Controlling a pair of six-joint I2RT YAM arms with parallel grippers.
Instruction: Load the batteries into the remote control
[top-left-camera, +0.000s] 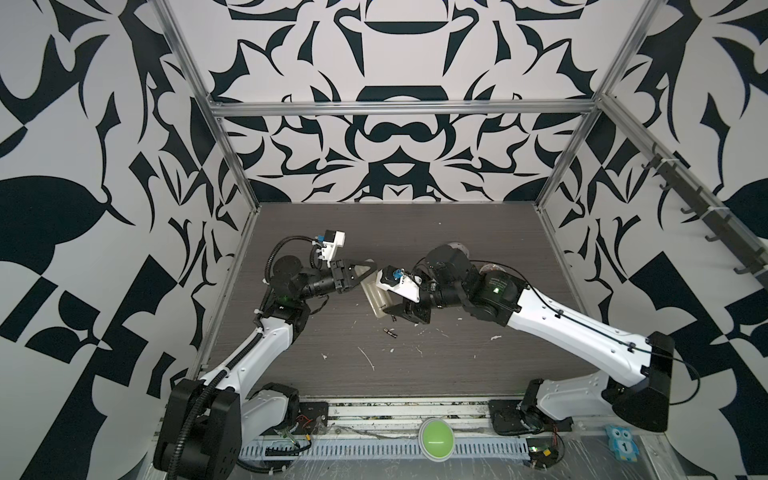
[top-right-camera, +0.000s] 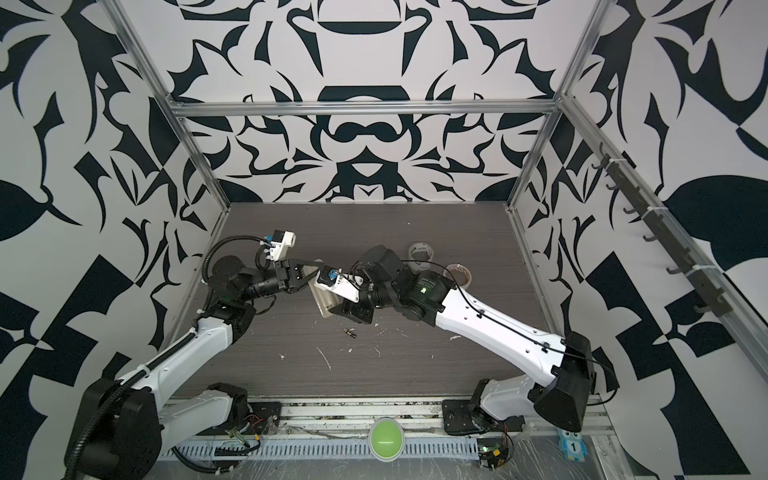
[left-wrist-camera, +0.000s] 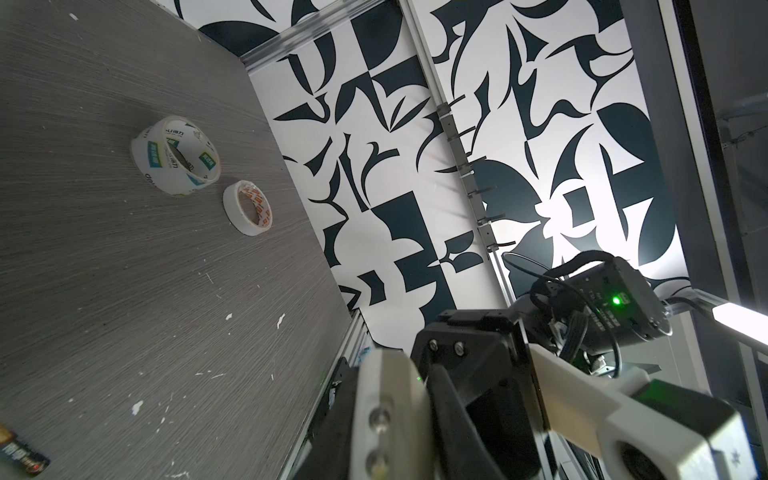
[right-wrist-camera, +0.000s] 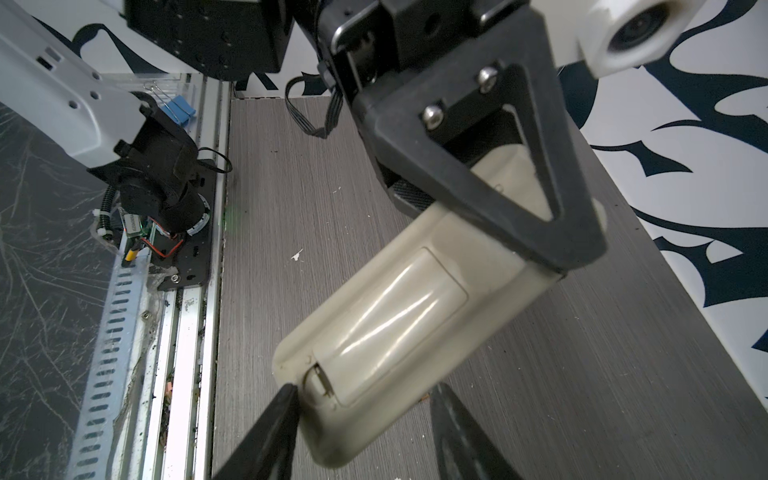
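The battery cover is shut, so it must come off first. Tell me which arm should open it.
Right. The left gripper is shut on the remote, so it is busy. The right gripper is open astride the free end, one fingertip beside the latch of the cover.

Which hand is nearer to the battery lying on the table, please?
Right. The right hand sits just beyond the battery, straddling the near end of the remote control; the left hand clamps its far end, farther off.
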